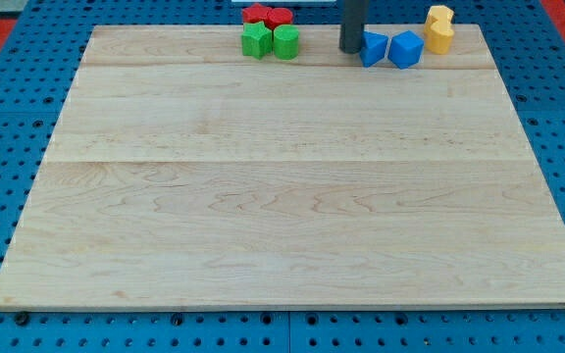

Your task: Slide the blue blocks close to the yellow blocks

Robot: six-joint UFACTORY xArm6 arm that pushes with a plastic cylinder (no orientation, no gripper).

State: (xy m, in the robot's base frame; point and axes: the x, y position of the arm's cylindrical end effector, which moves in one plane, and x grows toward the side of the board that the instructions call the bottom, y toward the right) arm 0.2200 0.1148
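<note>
Two blue blocks sit side by side near the view's top right of the wooden board (292, 196): a left one (374, 48) and a right one (406, 48), both angular in shape. Two yellow blocks stand just right of them, one (440, 16) above the other (440, 37); the right blue block is close to the lower yellow one, with a small gap. My tip (350, 50) is at the end of the dark rod, touching or almost touching the left side of the left blue block.
Two red blocks (267, 15) lie at the board's top edge, left of my rod. Two green blocks (270, 41) sit directly below them. A blue perforated table surrounds the board.
</note>
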